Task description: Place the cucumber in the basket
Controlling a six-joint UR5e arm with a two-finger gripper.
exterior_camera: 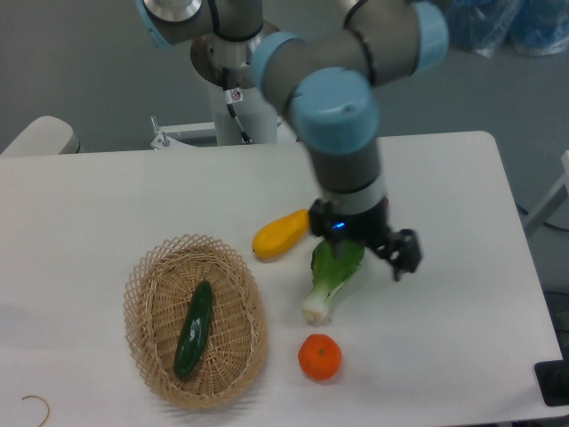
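So the cucumber (pixel 194 329) is sitting inside the basket (pixel 142 285), lying lengthwise on the woven floor, tilted a bit so its top end leans toward the right. Dark green and glossy, nothing touching it except the basket itself. The basket is on the front-left part of the white bench (pixel 462 222), oval with that loopy open rim.

Just right of the basket, near the front, there's a small orange fruit (pixel 320 357). Above that, a bok choy (pixel 332 280) lies with its white stem pointing toward the front and its green leaves running up under the arm. A yellow squash-looking thing (pixel 281 235) sits just left of the leaves, close to the basket's upper right rim.

The claw (pixel 391 253) hangs above the bench right of the bok choy, well away from the cucumber. One dark finger (pixel 406 253) sticks out to the right, and the fingers are apart. It doesn't look like it's carrying anything.
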